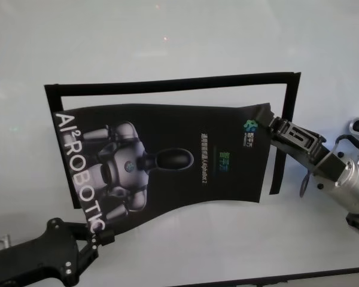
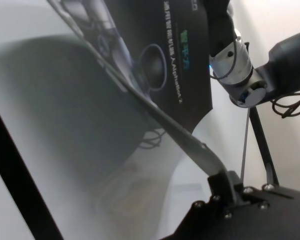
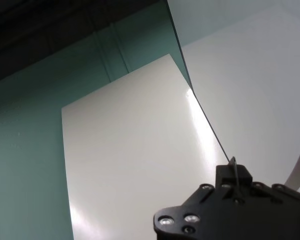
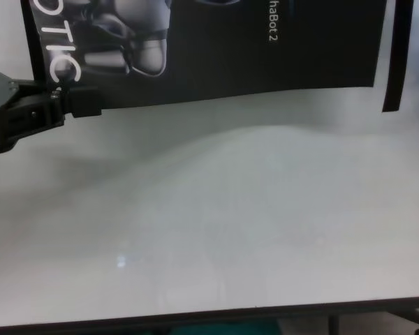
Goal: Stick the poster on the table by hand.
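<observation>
Risks creasing the bowed poster (image 1: 167, 161) above the surface (image 1: 179, 36): left gripper (image 1: 96, 238) and right gripper (image 1: 268, 124) clamped on opposite corners, uneven lowering.

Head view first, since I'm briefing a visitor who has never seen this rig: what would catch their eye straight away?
The black poster with its grey-white robot figure dominates, held above the pale table and bowed. The left gripper pinches its near-left corner by the white lettering, while the right gripper pinches the far-right corner. A black taped frame outline on the table shows behind the poster.
</observation>
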